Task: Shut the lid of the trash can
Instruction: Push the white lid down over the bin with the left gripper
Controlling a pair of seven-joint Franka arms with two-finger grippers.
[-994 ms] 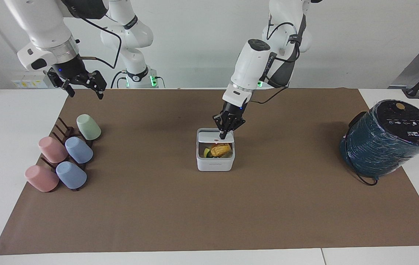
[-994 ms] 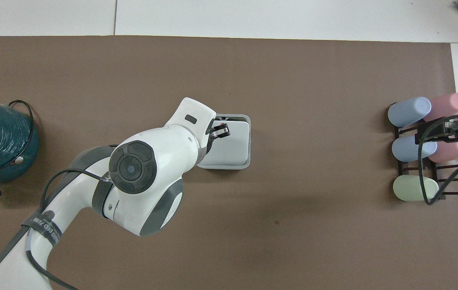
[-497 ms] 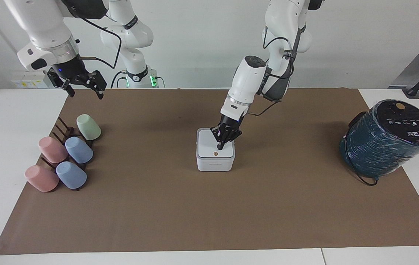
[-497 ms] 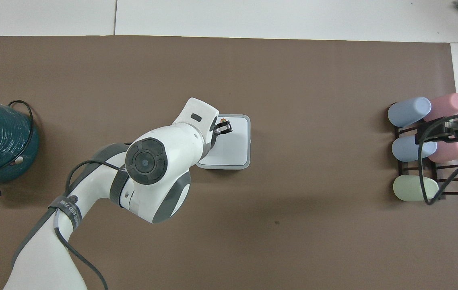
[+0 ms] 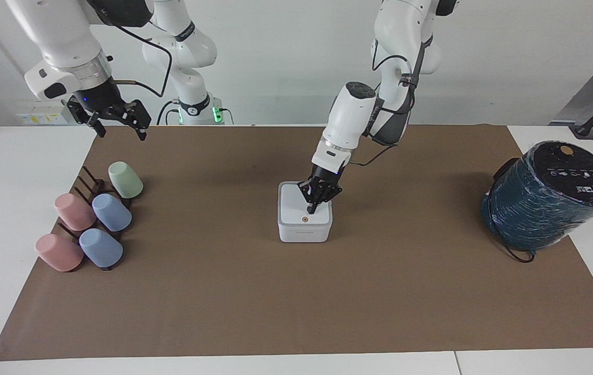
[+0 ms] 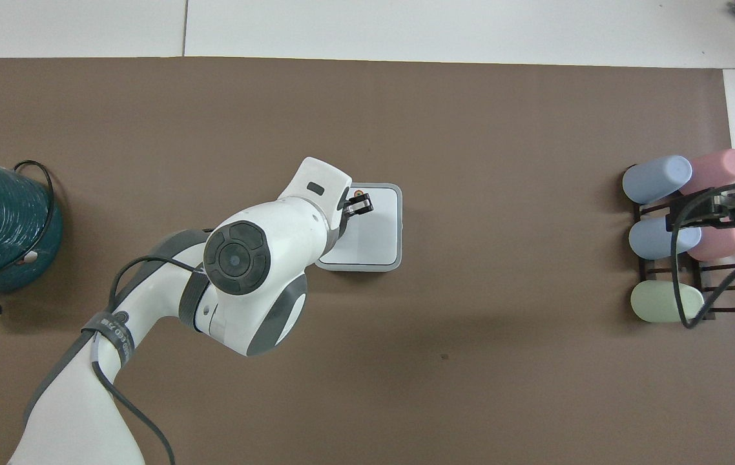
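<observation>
Trash can (image 5: 305, 229) at centre frame in the facing view, just left of centre in the overhead view, standing on the brown mat (image 5: 296, 291); lid (image 5: 303, 207) lying flat on the rim, orange dot (image 5: 305, 220) up, near the lid's lower edge in the facing view; no gap visible between lid and body. Left gripper (image 5: 311, 211) reaching down from the upper right of the facing view, fingers drawn together into one narrow tip, holding nothing, tip resting on or just above the lid close to the dot; contact not certain. Right gripper (image 5: 119, 126) waiting in the air at the upper left of the facing view, over the mat's upper-left corner, above the cup rack (image 5: 88, 192); fingers spread, empty. Teal cylinder (image 5: 546, 198) at the right edge of the facing view, well apart. Task probably finished or nearly so; remaining risks: pressing harder off-centre, tipping or sliding the light box on the mat; lifting away with a fingertip snagged on the lid's edge, flipping it open again; lid possibly not latched, springing up once pressure goes; pushing on the dot, if a release button, reopening it.
</observation>
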